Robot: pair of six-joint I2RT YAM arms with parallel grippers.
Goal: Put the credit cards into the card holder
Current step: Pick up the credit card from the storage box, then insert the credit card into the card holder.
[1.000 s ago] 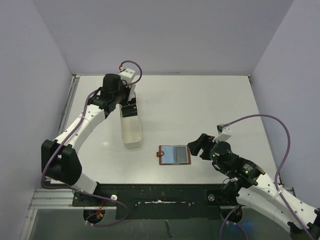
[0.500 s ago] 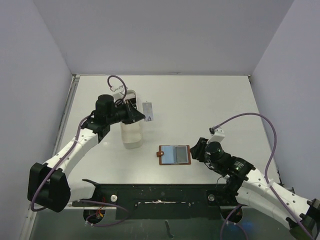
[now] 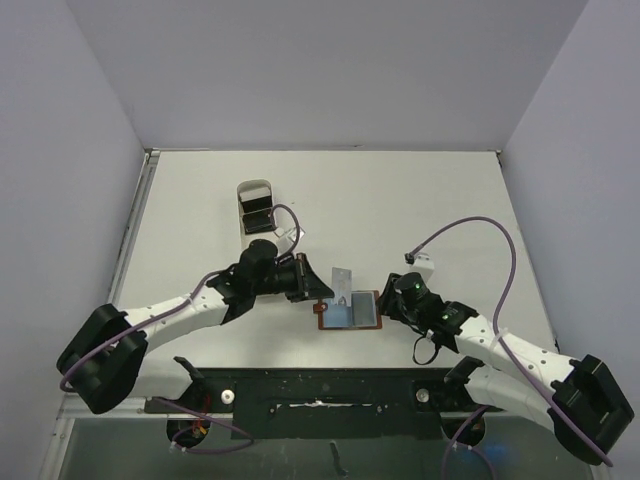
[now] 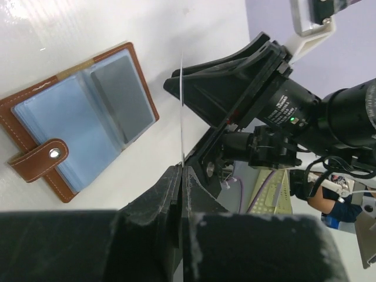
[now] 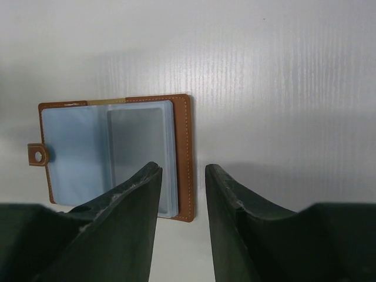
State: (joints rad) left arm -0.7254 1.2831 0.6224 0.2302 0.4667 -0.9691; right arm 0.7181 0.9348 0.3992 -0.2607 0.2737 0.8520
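Now the card holder [image 3: 355,315] lies open and flat on the white bench [image 3: 420,200], near its front edge and between the two arms, with its pale blue pockets facing up and its brown closure tab [image 4: 38,158] sticking out on the left side. The left hand [image 3: 318,285] is pressed together on one credit card [image 3: 342,283], pinching it by an end. The card hangs above the holder's far edge, and the left wrist view shows it edge-on as a thin line rising from the fingertips. The right hand [image 5: 183,170] sits low at the holder's right side with its fingers partly spread. They straddle the brown right border, and the left finger [image 5: 138,200] overlaps the holder's near corner; I cannot tell whether either finger touches the leather. Farther back on the left stands a long white tray [image 3: 258,184] with more dark cards [image 3: 258,215] inside it, well apart from the holder.
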